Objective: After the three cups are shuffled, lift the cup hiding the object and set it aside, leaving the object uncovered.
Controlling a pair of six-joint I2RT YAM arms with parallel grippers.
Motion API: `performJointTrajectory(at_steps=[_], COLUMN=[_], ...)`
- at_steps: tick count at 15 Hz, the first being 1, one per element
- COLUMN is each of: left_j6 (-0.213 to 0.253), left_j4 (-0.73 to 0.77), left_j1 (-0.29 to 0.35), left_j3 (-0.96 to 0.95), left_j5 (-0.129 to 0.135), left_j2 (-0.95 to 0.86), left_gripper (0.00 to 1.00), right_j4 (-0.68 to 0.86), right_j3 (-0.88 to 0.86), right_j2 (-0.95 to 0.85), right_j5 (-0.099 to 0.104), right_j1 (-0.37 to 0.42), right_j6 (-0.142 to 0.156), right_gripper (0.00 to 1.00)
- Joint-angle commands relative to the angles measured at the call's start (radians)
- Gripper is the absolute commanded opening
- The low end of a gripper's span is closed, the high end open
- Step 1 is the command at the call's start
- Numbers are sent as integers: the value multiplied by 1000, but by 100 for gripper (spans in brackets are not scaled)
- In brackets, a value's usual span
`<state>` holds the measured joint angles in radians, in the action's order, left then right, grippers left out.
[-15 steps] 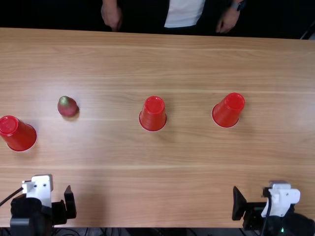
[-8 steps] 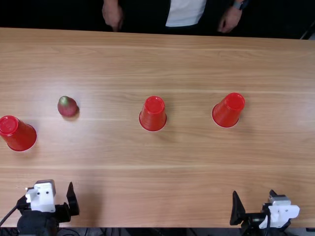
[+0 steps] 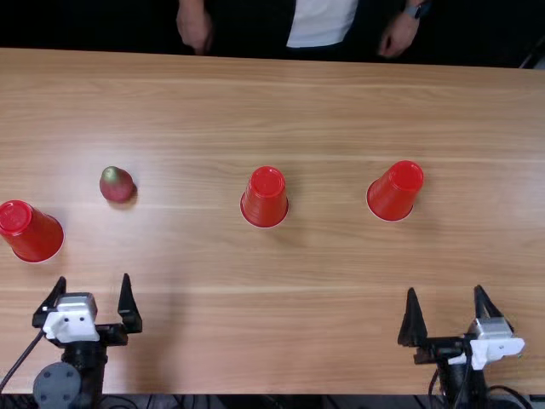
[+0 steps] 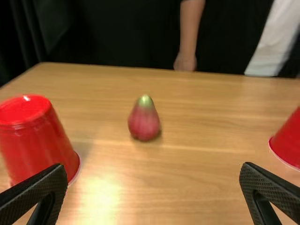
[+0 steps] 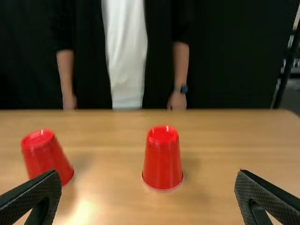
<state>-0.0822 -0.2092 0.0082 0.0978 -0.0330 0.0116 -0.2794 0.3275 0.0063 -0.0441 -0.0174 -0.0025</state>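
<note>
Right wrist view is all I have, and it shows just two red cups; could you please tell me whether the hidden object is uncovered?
Observer: Yes, a red-and-green pear-shaped fruit sits uncovered on the table, left of the middle cup.
Operator: Thank you. Where is the remaining cup?
Observer: The third red cup stands upside down farther left, nearer the arms, apart from the fruit.
Operator: And the other arm?
Observer: The left gripper is open at the near edge, holding nothing.

Wooden table [image 3: 272, 102] bears left cup [image 3: 30, 232], middle cup [image 3: 265, 198], right cup [image 3: 396, 191]; fruit [image 3: 117, 184] near left cup.
</note>
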Motion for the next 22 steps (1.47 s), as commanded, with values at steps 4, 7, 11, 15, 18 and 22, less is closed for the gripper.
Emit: performJointTrajectory(at_steps=[4,7,11,15,18,22], left_j6=[5,10,10,7,3,3], left_j4=[106,147,139,137,137,137], left_j1=[3,3,7,7,9,9], left_j3=[-84,-98,-98,-98,-98,-98], left_j5=[138,129,127,129,129,129], left_j2=[-12,-12,-12,-12,-12,-12], left_gripper=[100,100,100,100,100,100], right_j4=[365,392,391,391,391,391], right_j3=[-214,-294,-309,-309,-309,-309], right_j2=[-6,-6,-6,-6,-6,-6], right_j5=[-2,0,7,7,7,7], right_j1=[-3,-3,-3,-1,-1,-1], right_j6=[-5,-3,-3,-5,-5,-5], right_gripper=[100,100,100,100,100,100])
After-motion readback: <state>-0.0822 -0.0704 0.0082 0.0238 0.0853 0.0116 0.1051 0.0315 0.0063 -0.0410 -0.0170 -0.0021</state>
